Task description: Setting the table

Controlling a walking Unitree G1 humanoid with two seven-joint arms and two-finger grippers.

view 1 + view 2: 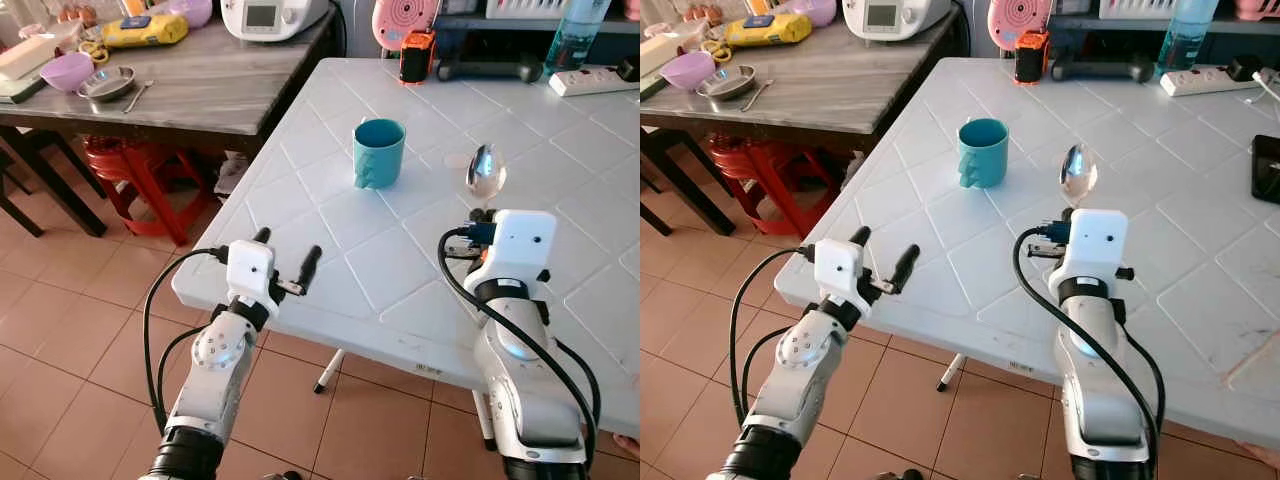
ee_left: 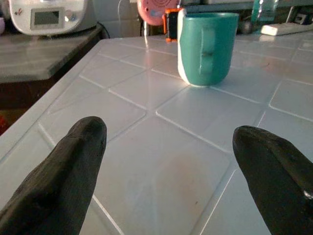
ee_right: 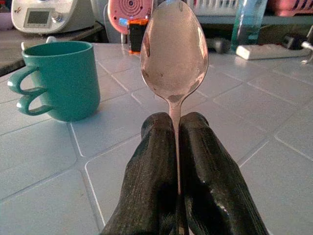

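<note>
Left gripper (image 1: 287, 262): our fingers are spread wide and hold nothing; the gripper hovers over the near left corner of the white table (image 1: 400, 280), pointing toward the mug.
Risk on the left: we sit close to the table's edge, so a careless forward reach could scrape the fingertips on the tiled top or nudge the mug before we are lined up.
Teal mug (image 1: 379, 153): it stands upright on the white table, well ahead of our left gripper and just left of the spoon's bowl, handle turned toward the robot's left.
Risk at the mug: it rests free on a smooth surface, so we judge that a side push would slide or tip it.
Spoon (image 3: 174, 54): we carry it bowl-forward, raised above the table, near the mug's right side.
Right gripper (image 3: 177, 128): our two fingers are pressed together on the spoon's thin handle, which lies lengthwise between them.
Risk on the right: with so thin a handle, the spoon may swivel or slip as we lower it, and the bowl could knock the mug if we drift left.
</note>
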